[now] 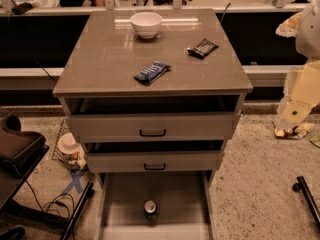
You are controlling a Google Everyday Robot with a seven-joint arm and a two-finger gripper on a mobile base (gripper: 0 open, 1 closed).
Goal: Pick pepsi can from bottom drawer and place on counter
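Observation:
The pepsi can (151,210) stands upright on the floor of the bottom drawer (122,199), near its front middle, with its silver top showing. The bottom drawer is pulled far out. The counter (105,59) is the tan-grey cabinet top above it. My arm hangs at the right edge of the view, with the gripper (290,129) higher than the counter, off to the cabinet's right side. It is far from the can and nothing shows in it.
A white bowl (146,24), a black snack packet (202,48) and a blue wrapper (152,72) lie on the counter. The two upper drawers (152,129) are slightly open. A wire basket (69,151) and black gear (15,149) sit at the left. A black bar (307,194) lies at the right.

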